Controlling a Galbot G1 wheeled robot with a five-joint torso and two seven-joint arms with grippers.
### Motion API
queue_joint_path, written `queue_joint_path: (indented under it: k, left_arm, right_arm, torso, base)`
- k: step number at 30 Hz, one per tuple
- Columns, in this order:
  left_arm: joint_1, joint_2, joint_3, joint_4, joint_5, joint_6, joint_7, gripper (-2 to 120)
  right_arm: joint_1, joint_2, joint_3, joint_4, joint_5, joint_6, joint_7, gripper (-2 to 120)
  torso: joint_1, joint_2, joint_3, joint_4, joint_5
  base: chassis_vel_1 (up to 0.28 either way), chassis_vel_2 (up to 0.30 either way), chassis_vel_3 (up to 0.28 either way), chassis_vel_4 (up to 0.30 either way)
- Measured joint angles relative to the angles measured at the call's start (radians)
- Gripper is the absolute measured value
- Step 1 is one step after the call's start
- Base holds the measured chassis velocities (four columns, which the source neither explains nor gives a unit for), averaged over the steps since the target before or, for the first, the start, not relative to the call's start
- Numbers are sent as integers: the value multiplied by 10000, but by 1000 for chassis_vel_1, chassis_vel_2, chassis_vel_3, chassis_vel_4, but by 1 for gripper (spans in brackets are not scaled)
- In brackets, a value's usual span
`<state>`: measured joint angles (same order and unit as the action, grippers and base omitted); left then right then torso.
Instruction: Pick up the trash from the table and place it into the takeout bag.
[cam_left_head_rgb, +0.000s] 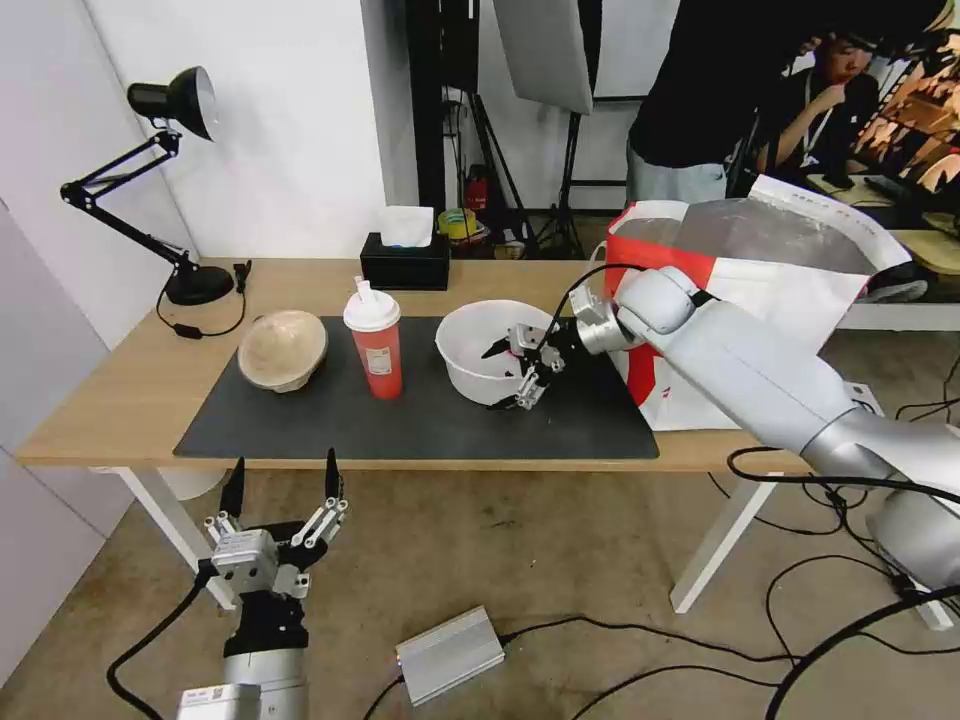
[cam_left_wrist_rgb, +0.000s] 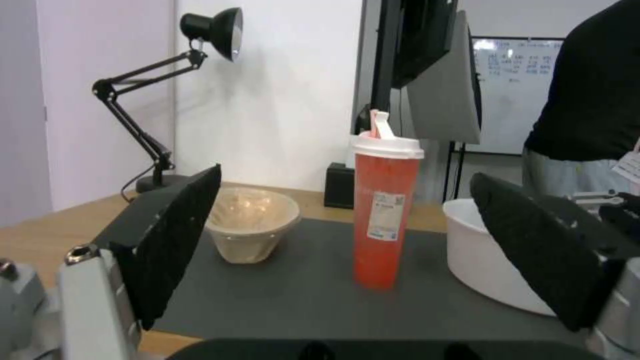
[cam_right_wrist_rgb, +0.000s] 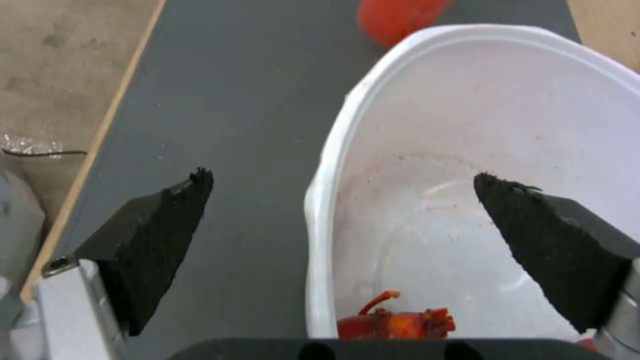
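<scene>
Bowl (cam_left_head_rgb: 480, 345), white, sits on the mat (cam_left_head_rgb: 420, 420) mid-table (cam_left_head_rgb: 120, 400), beside the bag (cam_left_head_rgb: 770, 290). Your right gripper (cam_left_head_rgb: 510, 375) straddles its near rim with fingers spread, one inside, one outside, gripping nothing. The right wrist view shows you red scraps (cam_right_wrist_rgb: 397, 322) that the head view hides. Cup (cam_left_head_rgb: 373, 340) and tan bowl (cam_left_head_rgb: 283, 350) stand to its left. Your left gripper (cam_left_head_rgb: 285, 490) hangs unclenched in front of the table edge.

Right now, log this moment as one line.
right gripper: open, straddling white bowl rim | left gripper: open, parked in front of table | takeout bag: waiting
</scene>
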<state>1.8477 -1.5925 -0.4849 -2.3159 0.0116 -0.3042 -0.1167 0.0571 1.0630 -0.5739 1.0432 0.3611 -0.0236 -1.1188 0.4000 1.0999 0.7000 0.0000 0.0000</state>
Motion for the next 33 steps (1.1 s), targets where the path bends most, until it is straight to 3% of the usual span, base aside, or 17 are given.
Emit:
queue_joint_path:
  k: [22,26,33]
  left_arm:
    - [31,-4,14,-13,31,-52,-4,100]
    - [30,-4,35,-13,31,-58,-4,100]
    - [26,-3,51,0,26,-85,-9,100]
  right_arm:
    - [-177,272,237,-678,-569,353,-150,99]
    - [-180,298,238,-804,-601,359,-161,88]
    - [-215,309,250,-921,-592,359,-227,59]
  torso:
    - [-2,1,-1,-1,-1]
    - [-3,1,-1,0,-1]
    - [-1,1,1,0,1]
  base:
    - [0,0,0,0]
    - [0,0,0,0]
    - [0,0,0,0]
